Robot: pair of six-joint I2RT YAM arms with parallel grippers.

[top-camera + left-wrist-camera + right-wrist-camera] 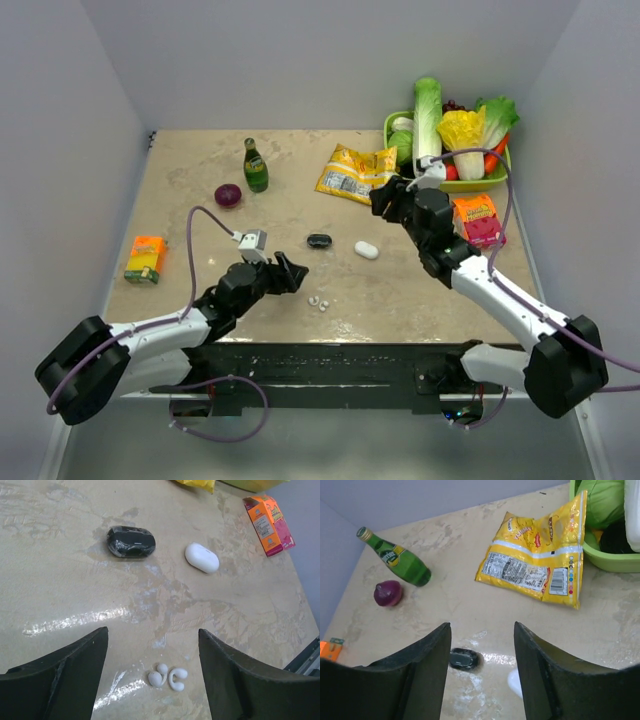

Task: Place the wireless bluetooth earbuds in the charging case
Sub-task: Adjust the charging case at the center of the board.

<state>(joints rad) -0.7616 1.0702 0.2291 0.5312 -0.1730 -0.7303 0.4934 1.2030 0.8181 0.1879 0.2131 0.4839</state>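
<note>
The left claw point(152, 635) stands wide and empty. Its fingers point(70, 675) frame the earbuds point(168, 677), which lie on the bench point(60, 580) at the bottom of the left wrist view, low between the tips. The two buds nearly touch one another, so closing on them could pinch both at once. It could also squeeze one sideways and flick it across the glossy bench. They are far smaller than the fingers, so a grip could easily miss.

The case point(202, 557) lies apart from them in the upper middle of that frame and looks shut. If it is, nothing can go in until it is opened. A dark pebble point(131, 542) of similar shape sits near it and could be mistaken for the case.

The right claw point(482, 627) is only half open and empty. Its view shows only a sliver of the case at the lower edge, beside the finger on the right of the frame, and no earbuds. The top view shows the earbuds as mere specks. Yet it alone shows both arms, with the right claw just above the case in the frame, near the snack bag point(355, 172).
</note>
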